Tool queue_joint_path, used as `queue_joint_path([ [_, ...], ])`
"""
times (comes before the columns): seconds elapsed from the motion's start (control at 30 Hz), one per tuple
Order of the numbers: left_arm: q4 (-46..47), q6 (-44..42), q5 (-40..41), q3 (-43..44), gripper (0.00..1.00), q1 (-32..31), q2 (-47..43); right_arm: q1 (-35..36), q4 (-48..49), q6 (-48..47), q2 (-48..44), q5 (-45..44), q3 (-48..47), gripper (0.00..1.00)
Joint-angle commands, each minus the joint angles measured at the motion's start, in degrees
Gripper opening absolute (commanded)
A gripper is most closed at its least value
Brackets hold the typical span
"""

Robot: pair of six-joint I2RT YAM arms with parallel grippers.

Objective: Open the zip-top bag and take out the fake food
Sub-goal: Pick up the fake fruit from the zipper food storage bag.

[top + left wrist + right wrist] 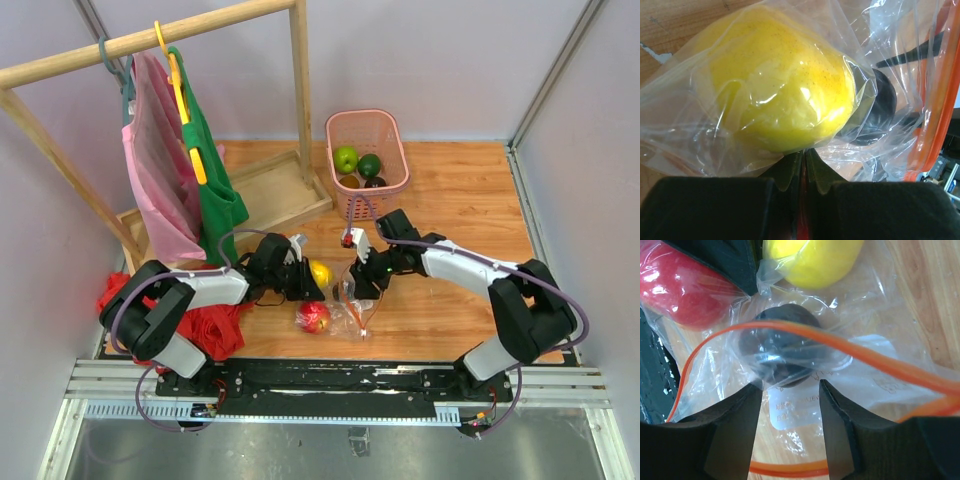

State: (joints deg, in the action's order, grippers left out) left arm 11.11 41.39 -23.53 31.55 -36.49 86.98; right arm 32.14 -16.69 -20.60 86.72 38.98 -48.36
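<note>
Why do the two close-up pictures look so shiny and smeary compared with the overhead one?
Left wrist: the bag throws white glare streaks over the yellow fruit; the left fingers, close to the lens, are blurred. Right wrist: glare spots on the red fruit, right fingers soft-edged, zip strip fairly sharp. Top: even light, sharp, soft shadows on the table.

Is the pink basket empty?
No, the pink basket holds a light green apple with a dark green piece beside it.
</note>
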Motion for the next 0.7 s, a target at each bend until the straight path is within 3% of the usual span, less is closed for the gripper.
queue_joint_path([
  [0.0, -3.28, -1.25, 0.91, -0.41, 0.11, 0.46, 2.78, 1.79, 1.5, 0.8, 3.41, -0.34, -2.48, 0.51],
  [0.27, -2.37, -1.67, -1.18, 1.22, 0.1, 0.37, 5.39, 5.39, 6.0, -0.88, 6.98, 0.92, -4.34, 0.7],
  [0.67, -1.58, -2.81, -3.83, 4.25, 0.1, 0.28, 8.76, 9.76, 11.38, -5.44, 10.95, 3.76, -5.52, 0.75],
])
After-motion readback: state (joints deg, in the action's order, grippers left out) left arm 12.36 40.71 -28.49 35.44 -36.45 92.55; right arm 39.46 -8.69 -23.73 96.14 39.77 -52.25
